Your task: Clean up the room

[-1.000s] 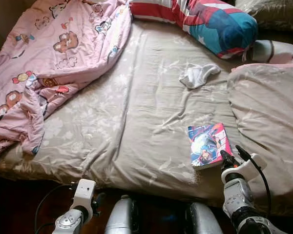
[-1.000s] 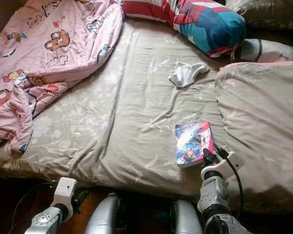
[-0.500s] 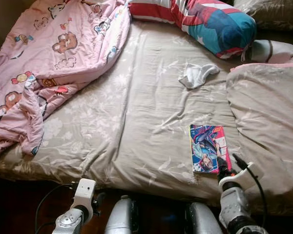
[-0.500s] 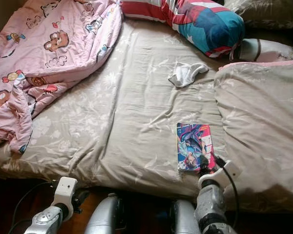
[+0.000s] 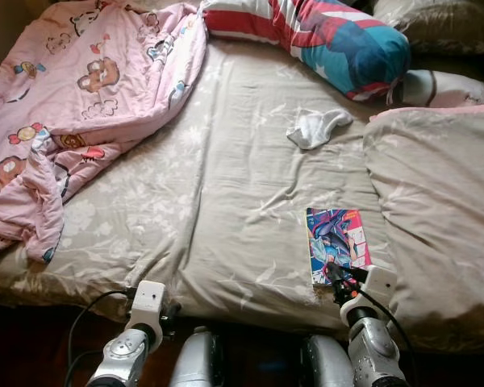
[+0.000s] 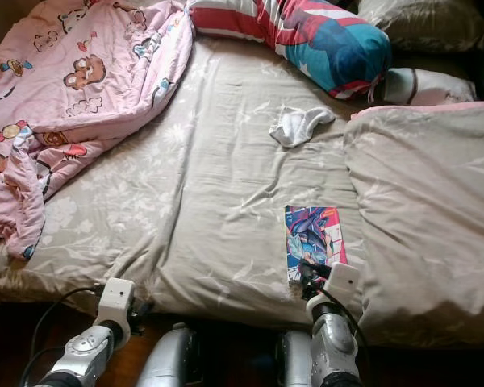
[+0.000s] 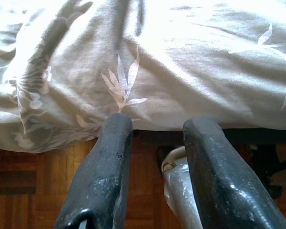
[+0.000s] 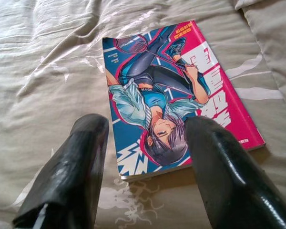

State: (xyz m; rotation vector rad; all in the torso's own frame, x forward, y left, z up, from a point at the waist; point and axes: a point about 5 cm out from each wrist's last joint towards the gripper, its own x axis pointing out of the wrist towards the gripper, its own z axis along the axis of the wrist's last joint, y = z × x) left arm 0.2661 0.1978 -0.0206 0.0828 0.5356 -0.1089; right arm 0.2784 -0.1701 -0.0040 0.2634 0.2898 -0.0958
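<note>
Right gripper (image 8: 148, 157) spread, at book's near edge

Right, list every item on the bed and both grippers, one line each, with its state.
Comic book: closed, flat on the sheet, cover up.
White sock: crumpled, loose on the sheet.
Pink blanket: bunched up, unfolded.
Beige duvet: rumpled.
Striped pillow: lying at the bed's head.
Right gripper: open, at the book's near edge.
Left gripper: open, idle below the bed edge.

The right pincer (image 5: 339, 278) covers the near edge of the book (image 5: 335, 242) just beyond it, and the pink blanket (image 5: 81, 105), far off, is cut off at the picture's edge.
</note>
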